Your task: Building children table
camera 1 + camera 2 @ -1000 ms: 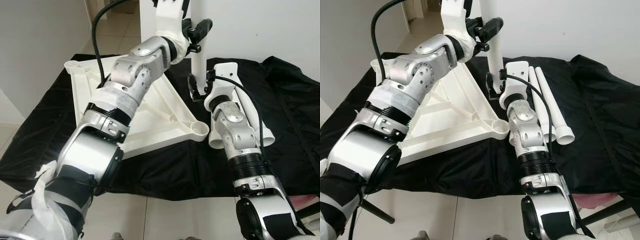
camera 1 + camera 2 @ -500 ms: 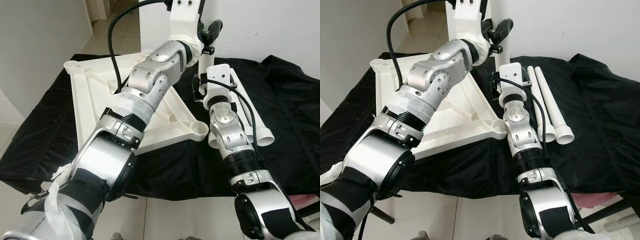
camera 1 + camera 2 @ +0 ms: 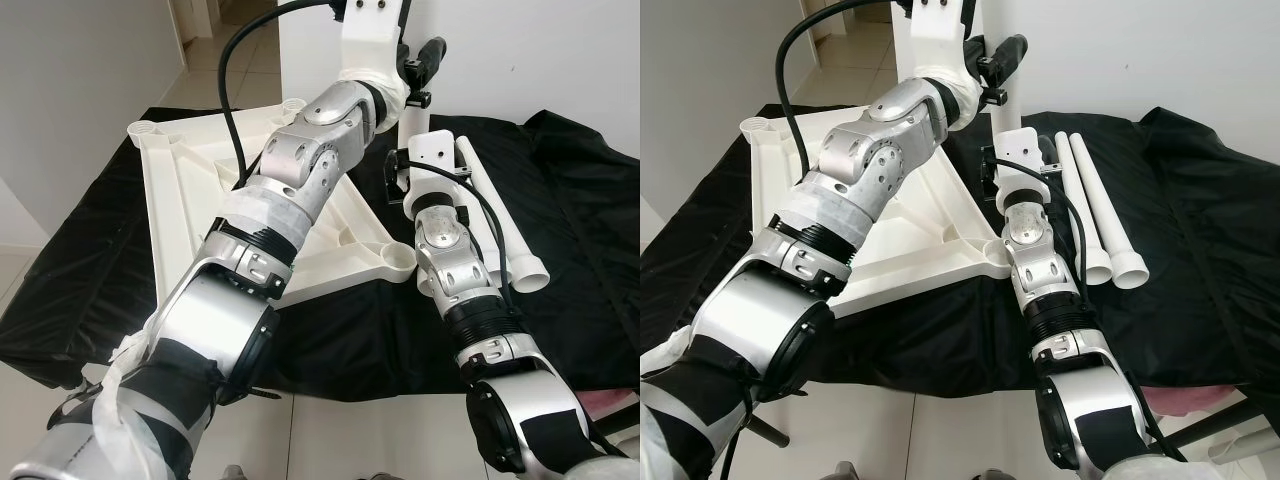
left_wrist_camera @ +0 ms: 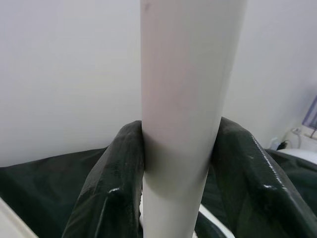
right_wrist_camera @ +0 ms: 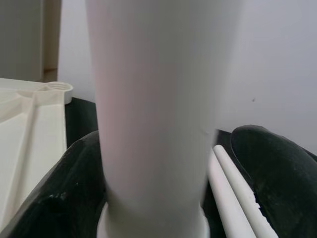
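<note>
The white table top (image 3: pixel 190 200) lies upside down on a black cloth. One white leg (image 3: pixel 1002 105) is held upright off the table top, to its right. High on that leg my left gripper (image 3: pixel 998 58) is shut; the left wrist view has both black fingers (image 4: pixel 114 188) pressed against the leg (image 4: pixel 183 124). Low at the leg's foot is my right gripper (image 3: pixel 990 172). In the right wrist view its fingers (image 5: pixel 59 198) sit either side of the leg (image 5: pixel 158 124), open, with a gap on one side. Two spare legs (image 3: pixel 1098 215) lie to the right.
The black cloth (image 3: pixel 580 230) covers the whole work surface, with tiled floor (image 3: pixel 330 440) at its near edge. A white wall rises right behind the leg. Empty round leg sockets show at the top's near right corner (image 3: pixel 398 258) and far left corner (image 3: pixel 145 128).
My left arm has swung rightward, with its gripper still on the upright leg. My right wrist has pushed forward towards the leg's foot. The table top has not moved.
</note>
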You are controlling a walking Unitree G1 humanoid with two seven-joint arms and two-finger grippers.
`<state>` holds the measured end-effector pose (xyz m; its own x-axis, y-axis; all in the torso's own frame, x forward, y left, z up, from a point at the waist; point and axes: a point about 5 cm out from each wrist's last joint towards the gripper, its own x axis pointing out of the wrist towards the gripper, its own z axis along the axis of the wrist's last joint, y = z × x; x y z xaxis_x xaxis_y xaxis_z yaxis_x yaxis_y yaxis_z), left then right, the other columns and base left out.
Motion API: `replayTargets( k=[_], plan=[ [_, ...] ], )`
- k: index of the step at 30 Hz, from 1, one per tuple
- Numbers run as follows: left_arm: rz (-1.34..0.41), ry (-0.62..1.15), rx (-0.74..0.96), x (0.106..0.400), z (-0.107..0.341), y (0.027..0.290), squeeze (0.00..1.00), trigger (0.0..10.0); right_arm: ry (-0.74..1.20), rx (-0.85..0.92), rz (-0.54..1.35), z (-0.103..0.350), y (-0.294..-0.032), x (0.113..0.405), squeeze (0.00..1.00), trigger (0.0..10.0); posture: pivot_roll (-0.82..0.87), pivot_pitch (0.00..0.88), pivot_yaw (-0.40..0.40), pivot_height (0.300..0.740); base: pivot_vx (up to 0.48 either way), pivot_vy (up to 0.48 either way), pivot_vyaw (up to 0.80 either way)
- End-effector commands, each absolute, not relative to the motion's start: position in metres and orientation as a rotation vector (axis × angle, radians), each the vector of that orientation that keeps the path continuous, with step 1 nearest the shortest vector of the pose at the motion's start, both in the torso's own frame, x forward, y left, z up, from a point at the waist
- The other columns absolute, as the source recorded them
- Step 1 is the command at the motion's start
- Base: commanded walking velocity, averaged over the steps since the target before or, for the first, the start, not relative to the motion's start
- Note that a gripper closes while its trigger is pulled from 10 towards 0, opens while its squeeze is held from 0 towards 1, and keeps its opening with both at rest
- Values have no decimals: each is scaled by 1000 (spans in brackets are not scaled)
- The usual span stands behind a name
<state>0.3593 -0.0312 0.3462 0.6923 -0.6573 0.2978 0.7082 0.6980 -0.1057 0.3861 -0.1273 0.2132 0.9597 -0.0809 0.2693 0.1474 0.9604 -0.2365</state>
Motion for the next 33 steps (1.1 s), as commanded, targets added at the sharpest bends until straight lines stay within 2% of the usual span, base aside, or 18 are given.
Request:
replayTargets(
  k=[1, 18, 19, 20, 21, 23, 24, 33],
  plan=[
    [-782, -281, -221, 356, 358, -34, 0, 10000, -277, -246, -134, 215, -128, 388, 0, 10000, -71, 0, 21, 740, 0, 0, 0],
    [-795, -272, -227, 355, 357, -37, 0, 10000, -324, -267, -136, 223, -125, 395, 0, 10000, -65, 0, 20, 740, 0, 0, 0],
    [-795, -271, -228, 355, 357, -37, 0, 10000, -333, -279, -139, 224, -124, 395, 0, 5725, -65, 0, 20, 740, 0, 0, 0],
    [-794, -271, -227, 356, 357, -37, 0, 10000, -336, -275, -134, 224, -123, 395, 0, 3804, -66, 0, 21, 740, 0, 0, 0],
    [-794, -270, -228, 356, 357, -37, 0, 10000, -343, -280, -137, 224, -123, 395, 0, 2549, -66, 0, 22, 740, 0, 0, 0],
    [-794, -270, -228, 356, 357, -37, 0, 10000, -344, -280, -138, 224, -123, 395, 0, 2549, -66, 0, 22, 740, 0, 0, 0],
    [-795, -271, -227, 356, 357, -37, 0, 10000, -345, -280, -137, 224, -123, 395, 0, 0, -67, 0, 23, 740, 0, 0, 0],
    [-794, -277, -215, 355, 357, -37, 0, 10000, -333, -246, -152, 220, -127, 396, 0, 0, -68, 0, 23, 740, 0, 0, 0]
  ],
)
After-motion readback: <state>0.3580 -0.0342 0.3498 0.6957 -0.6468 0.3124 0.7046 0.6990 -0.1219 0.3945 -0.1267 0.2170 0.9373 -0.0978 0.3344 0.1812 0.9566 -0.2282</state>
